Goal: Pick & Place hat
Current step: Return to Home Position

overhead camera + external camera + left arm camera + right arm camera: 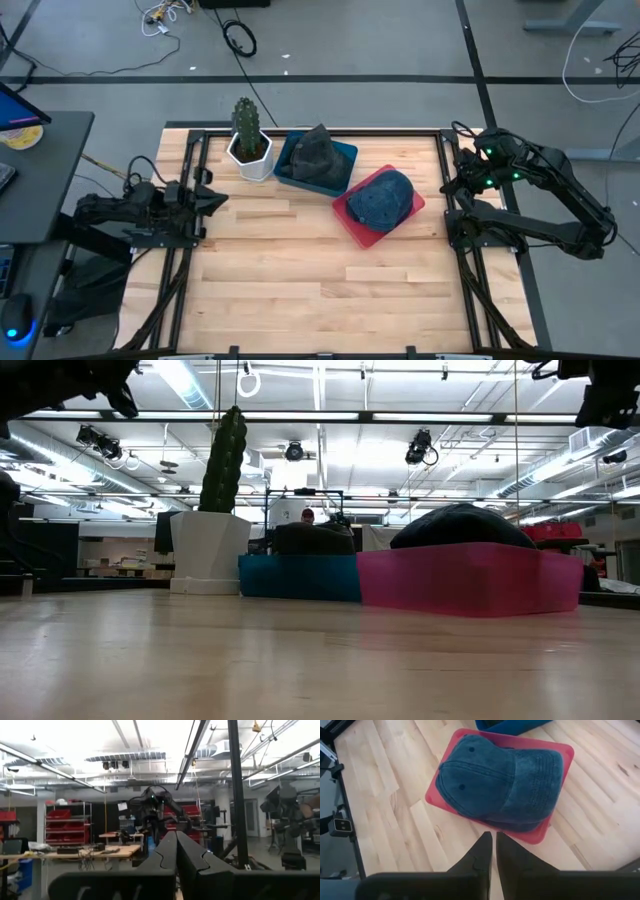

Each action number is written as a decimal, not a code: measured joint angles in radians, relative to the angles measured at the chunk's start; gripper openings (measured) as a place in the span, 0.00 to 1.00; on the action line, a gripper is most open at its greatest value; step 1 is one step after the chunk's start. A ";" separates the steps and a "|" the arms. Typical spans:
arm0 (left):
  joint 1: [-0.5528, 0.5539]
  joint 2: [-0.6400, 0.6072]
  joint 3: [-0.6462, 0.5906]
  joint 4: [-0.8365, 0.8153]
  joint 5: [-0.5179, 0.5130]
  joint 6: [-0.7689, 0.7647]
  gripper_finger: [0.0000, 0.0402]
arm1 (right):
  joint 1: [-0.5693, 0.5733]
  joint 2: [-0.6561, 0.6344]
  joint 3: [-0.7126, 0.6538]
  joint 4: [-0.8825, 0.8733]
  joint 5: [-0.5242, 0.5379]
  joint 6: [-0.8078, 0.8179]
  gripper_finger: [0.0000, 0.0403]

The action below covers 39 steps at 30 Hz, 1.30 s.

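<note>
A blue denim cap (382,199) (502,785) lies crown up in a red tray (358,228) (442,805) (470,580) right of the table's middle. A dark grey hat (316,152) sits in a blue tray (340,172) (298,576) beside it, toward the far edge. My right gripper (493,851) (452,185) is shut, raised by the table's right edge, clear of the cap. My left gripper (176,851) (215,198) is shut at the left edge, pointing level across the table.
A potted cactus in a white pot (248,145) (210,540) stands at the far edge, left of the blue tray. Black frame rails (195,190) run along the left and right sides. Bare wood (320,290) fills the near half of the table.
</note>
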 joint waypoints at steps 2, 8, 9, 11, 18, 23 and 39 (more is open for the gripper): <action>0.000 -0.002 -0.016 0.007 -0.001 -0.009 0.00 | 0.000 0.000 0.000 -0.009 0.000 -0.004 0.07; 0.001 -0.001 -0.061 0.050 -0.016 0.015 0.00 | 0.000 0.000 0.000 -0.038 0.000 -0.001 0.07; 0.001 -0.001 -0.064 0.045 -0.019 0.016 0.00 | 0.000 0.000 0.000 -0.042 0.000 -0.002 0.07; 0.001 -0.001 -0.071 0.050 -0.021 0.017 0.00 | 0.000 0.000 0.000 -0.047 0.000 -0.002 0.07; 0.016 -0.001 -0.109 0.021 -0.061 -0.004 0.00 | 0.000 0.000 0.000 -0.051 0.000 0.000 0.07; 0.037 -0.001 -0.109 0.009 -0.035 -0.010 0.00 | 0.000 0.000 0.000 -0.050 0.000 0.000 0.07; 0.064 -0.001 -0.109 -0.295 -0.065 -0.115 0.01 | 0.000 0.000 0.000 -0.050 0.000 0.000 0.07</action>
